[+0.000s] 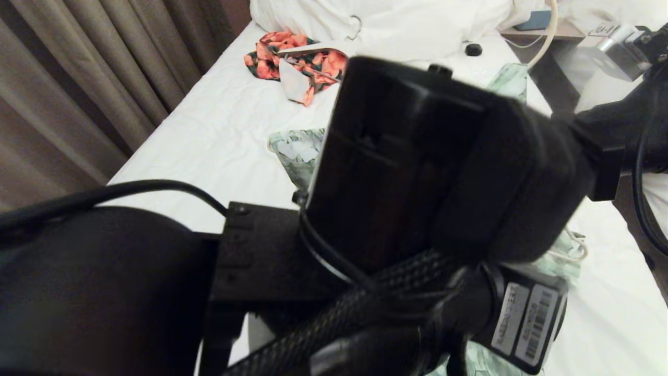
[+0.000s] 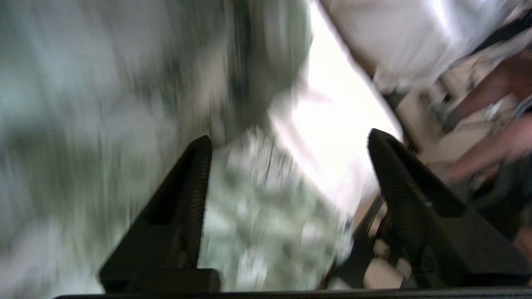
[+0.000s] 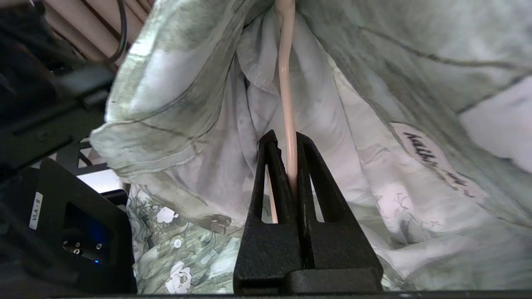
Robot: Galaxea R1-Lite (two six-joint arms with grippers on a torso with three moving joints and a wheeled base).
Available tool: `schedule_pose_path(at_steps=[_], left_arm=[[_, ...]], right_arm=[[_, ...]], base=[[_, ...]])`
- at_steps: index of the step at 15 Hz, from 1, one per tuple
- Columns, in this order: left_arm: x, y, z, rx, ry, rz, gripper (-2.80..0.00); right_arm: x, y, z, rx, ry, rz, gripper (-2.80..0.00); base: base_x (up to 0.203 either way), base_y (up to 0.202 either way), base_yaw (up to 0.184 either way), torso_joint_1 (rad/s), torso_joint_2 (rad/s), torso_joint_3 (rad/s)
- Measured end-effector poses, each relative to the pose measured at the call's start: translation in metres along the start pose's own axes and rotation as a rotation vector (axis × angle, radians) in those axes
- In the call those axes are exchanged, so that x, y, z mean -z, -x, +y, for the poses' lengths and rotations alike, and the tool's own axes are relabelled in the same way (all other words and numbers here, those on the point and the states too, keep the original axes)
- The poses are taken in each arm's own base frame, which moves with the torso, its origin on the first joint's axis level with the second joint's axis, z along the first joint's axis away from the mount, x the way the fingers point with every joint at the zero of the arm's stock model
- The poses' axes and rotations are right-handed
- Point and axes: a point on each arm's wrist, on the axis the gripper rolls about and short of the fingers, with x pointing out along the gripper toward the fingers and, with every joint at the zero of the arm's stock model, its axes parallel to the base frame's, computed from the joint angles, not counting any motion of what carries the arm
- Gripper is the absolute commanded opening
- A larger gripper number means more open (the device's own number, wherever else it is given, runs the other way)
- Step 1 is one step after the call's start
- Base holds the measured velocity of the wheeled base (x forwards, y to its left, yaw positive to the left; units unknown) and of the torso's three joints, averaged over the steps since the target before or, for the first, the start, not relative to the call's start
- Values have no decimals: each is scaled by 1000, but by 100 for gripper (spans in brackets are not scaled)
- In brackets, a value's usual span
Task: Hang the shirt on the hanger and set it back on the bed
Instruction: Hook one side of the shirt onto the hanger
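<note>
Left gripper (image 2: 289,151) had its jaws apart, empty, with the shirt (image 2: 266,224) just ahead between the fingers. Right gripper (image 3: 286,143) was clamped on the hanger (image 3: 286,83), whose rod ran straight away from the jaws, up inside that shirt, over the bed (image 1: 209,141).

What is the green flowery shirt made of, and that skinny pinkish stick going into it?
The shirt looks like thin, soft woven cloth: it drapes in loose folds. The hanger seems smooth plastic or coated wire, slim, cream and slightly glossy; which one, I cannot tell.
</note>
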Motion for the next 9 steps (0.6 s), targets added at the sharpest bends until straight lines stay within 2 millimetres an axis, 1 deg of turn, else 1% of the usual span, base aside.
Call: schedule_pose_path(at_steps=[1,3,4,7,9], left_arm=[[11,5,2,-15,-9,26,0],[23,18,8,-33,-9,37,0],[27,26,12,-48,-9,35,-280],[28,54,23,-91,-7,0,-280],[30,70,35,-120,-18,-4,-280]], right_arm=[[-1,1,1,2,4,-2,-280],[-2,2,3,4,7,-4,-280],[-3,3,3,5,8,-5,-280],[-3,2,5,-16,7,-12,-280],[-4,1,6,-81,6,-41,-280]], base=[[0,0,0,0,0,0],[0,0,0,0,0,0],[0,0,0,0,0,0],[0,0,0,0,0,0],[0,0,0,0,0,0]])
